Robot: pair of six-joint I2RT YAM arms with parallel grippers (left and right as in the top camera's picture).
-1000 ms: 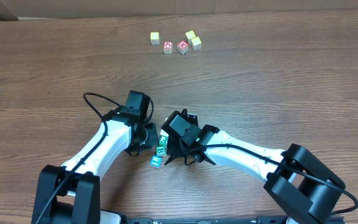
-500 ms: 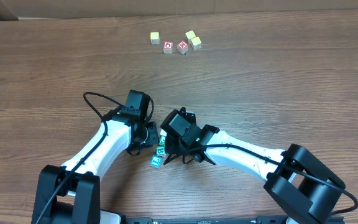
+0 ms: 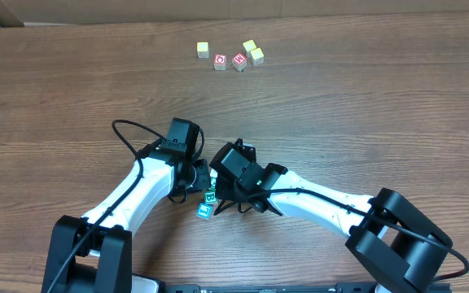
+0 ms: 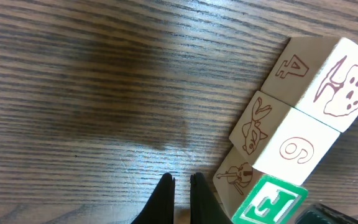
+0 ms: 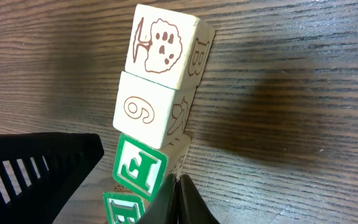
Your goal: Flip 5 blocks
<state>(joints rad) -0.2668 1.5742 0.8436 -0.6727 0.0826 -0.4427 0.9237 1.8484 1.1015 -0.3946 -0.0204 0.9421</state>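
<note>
1. As the left arm is edged slightly right toward the row of blocks (image 3: 208, 203) in the overhead view, a third block top that was exposed a second ago still shows in part between the grippers. Three teal tops are still showing from above.
2. The left gripper (image 4: 180, 186) is held with its fingers pressed together and nothing between them. Its tip is set just left of the row's near end, above the wooden table (image 3: 365, 106).
3. The right gripper (image 5: 178, 196) is likewise closed on nothing, with its tip placed just right of the green-faced block (image 5: 140, 167).
4. The row is found at the near centre of the table, between the two grippers. Four tops are counted in the right wrist view: the dinosaur block (image 5: 163, 45) and the number block (image 5: 145, 109) farther off, and two green ones nearer.
5. No block is seen lifted or tipped, so the flipping here is judged not yet begun. The small shift is read as closing in for a push.
6. The red-faced cubes (image 3: 220, 62) and yellow cubes (image 3: 256, 56) are left at the far side, well apart.
</note>
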